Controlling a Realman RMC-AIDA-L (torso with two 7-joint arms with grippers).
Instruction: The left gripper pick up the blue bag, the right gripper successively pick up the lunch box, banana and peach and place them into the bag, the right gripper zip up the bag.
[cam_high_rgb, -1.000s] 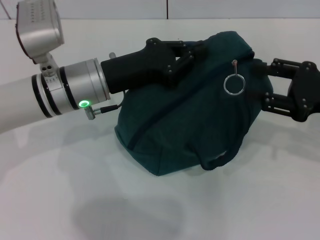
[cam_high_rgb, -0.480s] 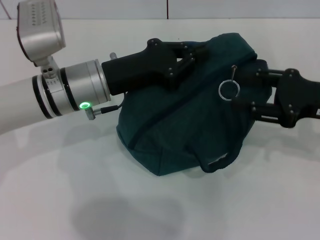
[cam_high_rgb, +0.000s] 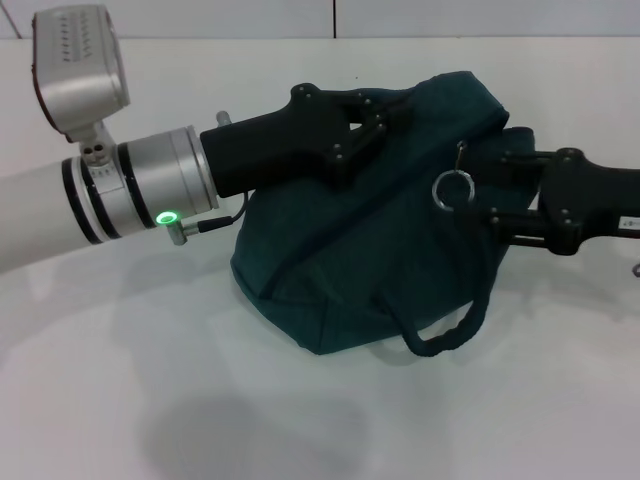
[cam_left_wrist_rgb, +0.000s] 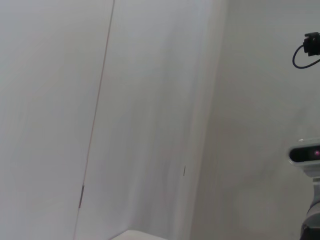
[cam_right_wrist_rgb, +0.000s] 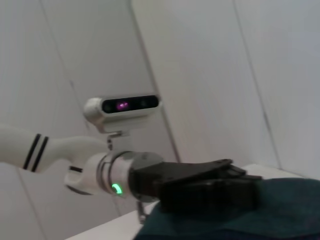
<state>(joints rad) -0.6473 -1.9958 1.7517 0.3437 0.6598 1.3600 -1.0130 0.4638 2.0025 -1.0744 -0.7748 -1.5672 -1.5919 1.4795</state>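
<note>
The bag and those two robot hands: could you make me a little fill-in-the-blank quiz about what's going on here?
1. The bag is dark ____ in colour.
2. The left gripper holds the bag's top, and a ____ light glows on its silver wrist.
3. The right gripper reaches in beside the metal ____ that hangs from the zipper.
4. One rolled ____ loops down from the bag onto the table.

Missing words: teal; green; ring; handle
</note>
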